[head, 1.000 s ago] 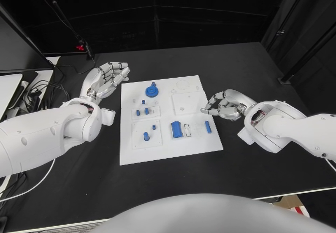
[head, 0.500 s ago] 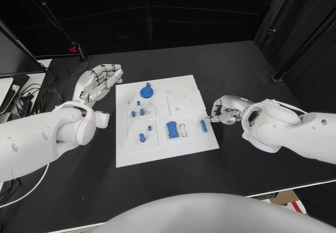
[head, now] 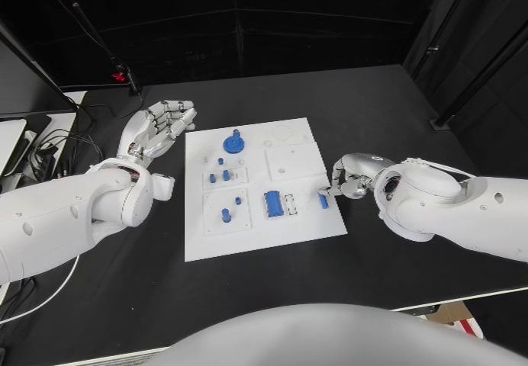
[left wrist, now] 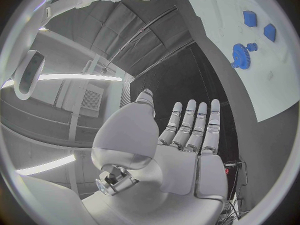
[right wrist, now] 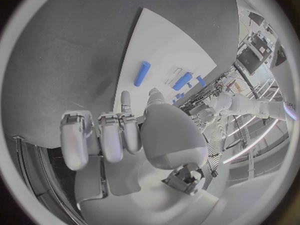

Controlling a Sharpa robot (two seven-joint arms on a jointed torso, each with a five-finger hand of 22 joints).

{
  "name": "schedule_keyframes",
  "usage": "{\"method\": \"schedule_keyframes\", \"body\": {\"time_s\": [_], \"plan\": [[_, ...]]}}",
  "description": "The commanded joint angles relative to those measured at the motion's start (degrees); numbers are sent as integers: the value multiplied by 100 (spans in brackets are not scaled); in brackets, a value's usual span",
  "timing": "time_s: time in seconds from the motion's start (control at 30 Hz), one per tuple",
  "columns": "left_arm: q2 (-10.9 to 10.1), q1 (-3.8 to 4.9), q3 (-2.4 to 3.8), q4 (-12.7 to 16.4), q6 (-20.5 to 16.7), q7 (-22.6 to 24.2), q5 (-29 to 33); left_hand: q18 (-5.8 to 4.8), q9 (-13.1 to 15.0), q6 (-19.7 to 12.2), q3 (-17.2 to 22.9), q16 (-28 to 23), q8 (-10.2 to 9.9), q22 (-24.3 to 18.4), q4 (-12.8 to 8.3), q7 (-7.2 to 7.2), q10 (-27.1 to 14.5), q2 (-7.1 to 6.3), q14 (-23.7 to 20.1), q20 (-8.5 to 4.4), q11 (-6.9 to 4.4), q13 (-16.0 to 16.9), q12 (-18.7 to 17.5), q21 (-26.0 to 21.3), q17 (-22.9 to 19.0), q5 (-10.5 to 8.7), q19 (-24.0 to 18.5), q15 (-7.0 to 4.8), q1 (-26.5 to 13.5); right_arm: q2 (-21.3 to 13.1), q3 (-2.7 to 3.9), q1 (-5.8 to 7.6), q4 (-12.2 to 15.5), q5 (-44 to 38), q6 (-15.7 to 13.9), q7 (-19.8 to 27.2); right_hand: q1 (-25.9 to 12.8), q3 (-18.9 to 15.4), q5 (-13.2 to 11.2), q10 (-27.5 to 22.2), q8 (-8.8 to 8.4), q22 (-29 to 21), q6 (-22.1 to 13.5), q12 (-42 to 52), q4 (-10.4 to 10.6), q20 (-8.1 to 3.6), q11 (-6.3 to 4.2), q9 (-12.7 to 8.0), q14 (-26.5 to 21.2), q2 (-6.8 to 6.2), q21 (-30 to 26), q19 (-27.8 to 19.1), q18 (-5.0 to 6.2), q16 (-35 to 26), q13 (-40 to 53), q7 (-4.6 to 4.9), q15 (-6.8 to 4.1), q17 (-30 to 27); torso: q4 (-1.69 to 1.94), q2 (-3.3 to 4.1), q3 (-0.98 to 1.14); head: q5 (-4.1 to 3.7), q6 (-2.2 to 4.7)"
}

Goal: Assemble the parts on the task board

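The white task board (head: pixel 297 229) lies in the middle of the black table. On it are a blue gear (head: pixel 232 143), a blue block (head: pixel 273 203), a few small blue pieces (head: pixel 226 174) and a blue peg (head: pixel 323 200) lying flat near its right edge. My right hand (head: pixel 353 176) hovers at that edge just behind the peg, fingers curled in with nothing in them. In the right wrist view the peg (right wrist: pixel 142 73) lies apart from the curled hand (right wrist: pixel 119 135). My left hand (head: pixel 161 126) is off the board's left side, fingers straight and spread (left wrist: pixel 187 130), holding nothing.
Cables and a red clip (head: pixel 114 77) lie at the table's far left corner. A dark pole base (head: pixel 442 122) stands at the right. The gear (left wrist: pixel 240 52) and two small blue pieces (left wrist: pixel 250 18) also appear in the left wrist view.
My right hand has drawn back along the board's right edge, closer to the blue peg, and curled tighter. The left hand has stayed put; the camera shifted slightly.
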Motion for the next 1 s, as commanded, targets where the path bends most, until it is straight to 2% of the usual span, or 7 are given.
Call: {"method": "schedule_keyframes", "body": {"time_s": [0.03, 0.37, 0.53, 0.73, 0.9, 1.0], "plan": [[-1, 7, 6, 15, 33, 218, 4, -95, -9, -43, -38, 17, 25, -5, 4, 774, -28, 64, -52, 1, -3, -7, 19, 20, -5, 29, 0, -2, -14, 50, 1, -3, -19, -131, 263, -130, -42, -20, -14, 586, 31, 1510, 16, 19, -6, 10, -41, -12, 606, -6, 19, 616, -86, 14, 1508, -12, -5, 1509, 6, 2, 3, -5, 0], [-5, 7, 6, 18, 34, 216, 4, -95, -9, -43, -38, 17, 25, -5, 4, 774, -28, 64, -52, 1, -3, -7, 19, 20, -5, 29, 0, -2, -14, 189, 1, -74, -136, -129, 437, -191, 90, 33, -28, 586, 23, 1509, -35, 19, -32, 9, -37, -61, 606, 14, 18, 615, -85, 14, 1508, -6, -2, 1509, -6, -5, -1, 13, 0], [-3, 7, 6, 17, 39, 215, 4, -95, -9, -47, -41, 22, 28, -7, 6, 774, -31, 75, -55, 1, -3, -7, 23, 21, -10, 28, -1, -2, -14, 273, 1, -91, -190, -127, 471, -191, 156, 59, -22, 586, 29, 1508, -37, 19, -37, 10, -37, -76, 606, 21, 16, 614, -85, 14, 1508, -6, -1, 1509, 3, -5, 2, 4, 0], [-2, 7, 6, 15, 41, 212, 4, -95, -9, -48, -42, 23, 29, -8, 6, 774, -32, 77, -55, 1, -2, -7, 23, 21, -11, 28, -1, -2, -14, 392, 1, -115, -268, -127, 537, -193, 234, 90, -28, 586, 36, 1503, -40, 19, -40, 10, -37, -97, 606, 33, 4, 605, -81, 14, 1508, -6, 0, 1509, -5, -7, -4, 35, 0], [4, 7, 6, 13, 42, 216, 4, -95, -9, -48, -42, 23, 29, -8, 6, 774, -32, 77, -55, 1, -2, -7, 23, 21, -11, 28, -1, -2, -14, 469, 1, -122, -330, -127, 604, -210, 287, 107, -18, 586, 37, 1499, -48, 19, -43, 11, -38, -111, 606, 30, -6, 598, -78, 14, 1508, -7, 2, 1509, 5, 3, -1, 0, 0], [5, 7, 6, 12, 44, 215, 4, -95, -9, -48, -42, 23, 29, -8, 6, 774, -32, 77, -55, 1, -2, -7, 23, 21, -11, 28, -1, -2, -14, 500, 1, -123, -350, -127, 702, -244, 369, 132, -25, 586, 41, 1499, -54, 19, -53, 12, -39, -130, 606, 20, -4, 599, -78, 14, 1508, -9, 3, 1509, -6, -3, -3, 21, 0]]}}
